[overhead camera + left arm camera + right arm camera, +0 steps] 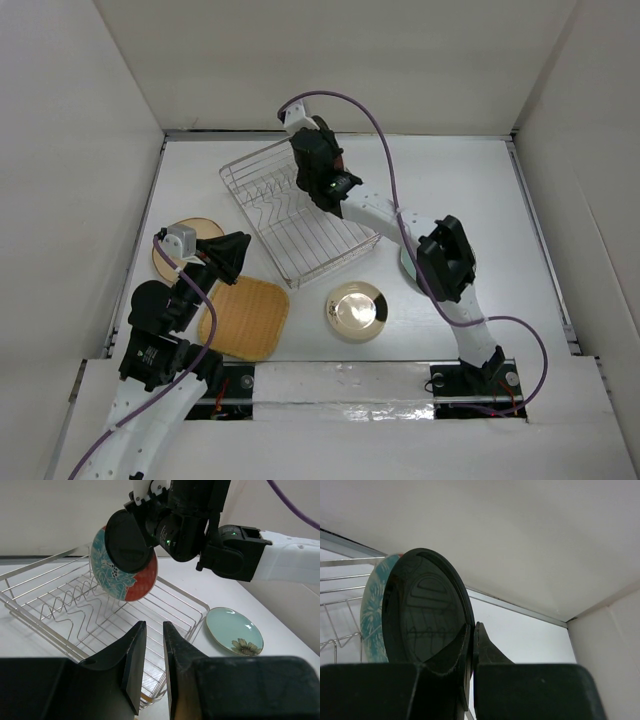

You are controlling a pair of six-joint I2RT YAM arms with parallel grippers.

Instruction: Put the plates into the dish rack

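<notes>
Pinching black plate (422, 612) at rim with right end effector (473, 628); looks stiff, slick, chippable. Holding left end effector (154, 624) narrowly parted, empty.

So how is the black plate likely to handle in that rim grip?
The black plate looks rigid, holding flat though the right gripper pinches only its rim. Its glossy, reflective face suggests it could slip. Round and on edge, it may roll if released.

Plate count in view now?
6. Black plate in right pincer; teal-red plate upright behind it, at rack; green plate right of rack; cream plate, orange plate, tan plate on table, nearer.
</notes>
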